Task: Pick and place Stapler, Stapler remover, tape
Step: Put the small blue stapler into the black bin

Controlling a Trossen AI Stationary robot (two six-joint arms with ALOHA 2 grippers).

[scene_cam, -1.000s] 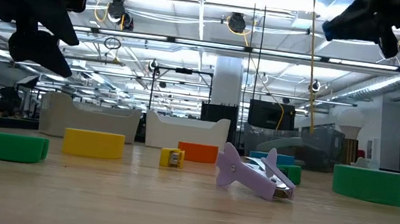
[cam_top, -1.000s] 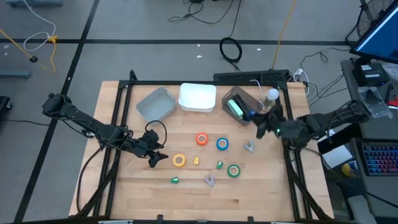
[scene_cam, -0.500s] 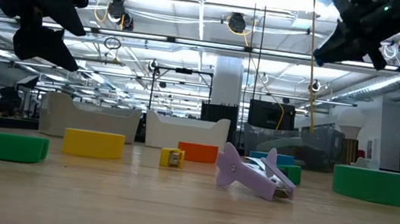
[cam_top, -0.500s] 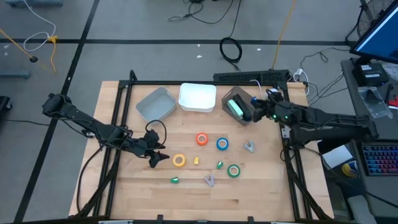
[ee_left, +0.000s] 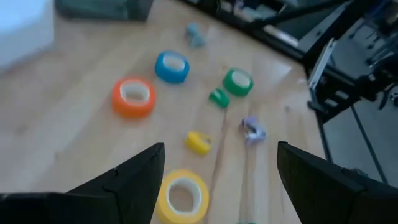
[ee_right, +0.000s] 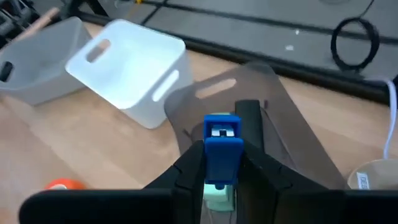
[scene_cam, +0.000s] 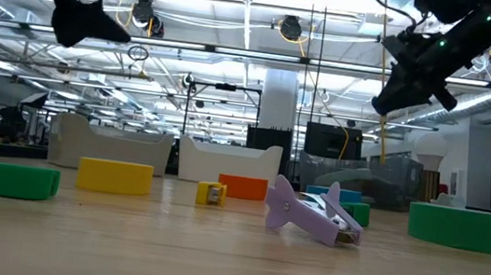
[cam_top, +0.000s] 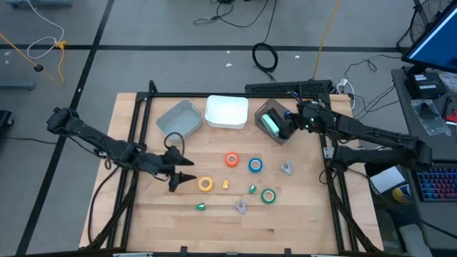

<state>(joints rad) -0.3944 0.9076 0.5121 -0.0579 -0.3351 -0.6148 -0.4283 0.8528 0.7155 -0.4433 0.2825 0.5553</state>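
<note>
Two sets of fingers: your right gripper (ee_right: 219,186) is clamping the blue stapler (ee_right: 221,149) over the brown bin (ee_right: 292,149) for dropping, while your left gripper (ee_left: 214,171) is gaping empty above the yellow tape (ee_left: 181,196).

We're in a robotics lab here: a wooden surface (cam_top: 214,214) ringed by a black metal frame (cam_top: 136,143), cables (cam_top: 265,56) trailing over grey floor at the top of the high view, a lit monitor (cam_top: 435,39) at upper right, and in the low view an open industrial ceiling with strip lights (scene_cam: 237,54).
</note>
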